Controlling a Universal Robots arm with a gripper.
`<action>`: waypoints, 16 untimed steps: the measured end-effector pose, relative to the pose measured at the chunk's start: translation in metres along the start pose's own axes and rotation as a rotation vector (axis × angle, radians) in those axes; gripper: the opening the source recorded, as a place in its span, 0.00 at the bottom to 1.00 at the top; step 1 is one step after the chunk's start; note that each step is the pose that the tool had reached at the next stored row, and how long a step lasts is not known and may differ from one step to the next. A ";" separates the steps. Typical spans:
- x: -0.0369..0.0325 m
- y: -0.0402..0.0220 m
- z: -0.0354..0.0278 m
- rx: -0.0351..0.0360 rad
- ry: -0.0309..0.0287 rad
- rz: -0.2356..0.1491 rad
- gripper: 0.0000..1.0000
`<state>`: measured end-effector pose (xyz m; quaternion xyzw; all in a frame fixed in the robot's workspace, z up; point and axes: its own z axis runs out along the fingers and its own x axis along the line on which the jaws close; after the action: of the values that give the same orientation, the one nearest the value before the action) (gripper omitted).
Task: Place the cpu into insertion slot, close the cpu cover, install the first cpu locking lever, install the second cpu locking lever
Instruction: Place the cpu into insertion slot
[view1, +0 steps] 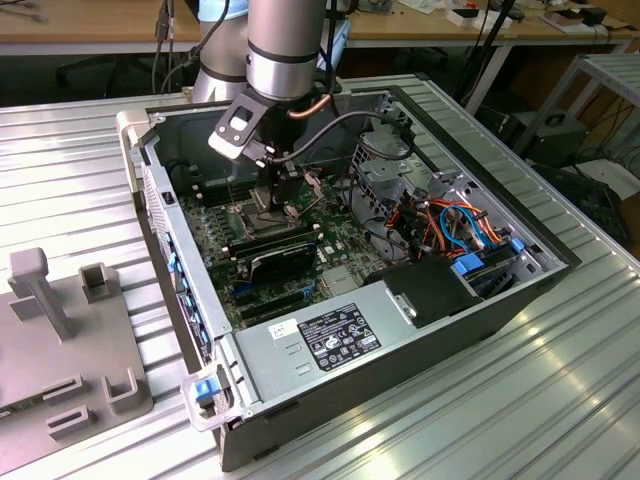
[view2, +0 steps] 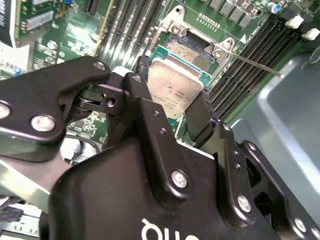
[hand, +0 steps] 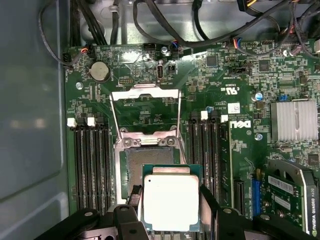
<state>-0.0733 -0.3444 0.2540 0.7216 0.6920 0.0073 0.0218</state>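
**Chip held over the socket.** The arm's black gripper (view2: 171, 102) pinched the flat, square, silver-grey metal cpu (hand: 171, 202) by two opposite edges. It held the chip close over the square, dark, metal-rimmed insertion slot (hand: 149, 162) of the green circuit board (hand: 240, 125). The thin, silvery metal-frame cpu cover (hand: 145, 93) stood swung open beyond the slot. By judgement, only the first step was in hand: chip unseated, cover unclosed, both locking levers not yet latched.

The cpu (hand: 171, 202) is silver-grey (green-rimmed), the gripper (hand: 170, 195) black.
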 end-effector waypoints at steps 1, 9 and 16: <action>0.0023 -0.0001 0.0017 -0.0002 0.0004 -0.009 0.55; 0.0065 -0.0002 0.0103 -0.0010 0.0022 -0.053 0.55; 0.0065 -0.0002 0.0104 -0.0010 0.0022 -0.053 0.55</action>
<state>-0.0728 -0.3381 0.2434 0.7031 0.7108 0.0079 0.0216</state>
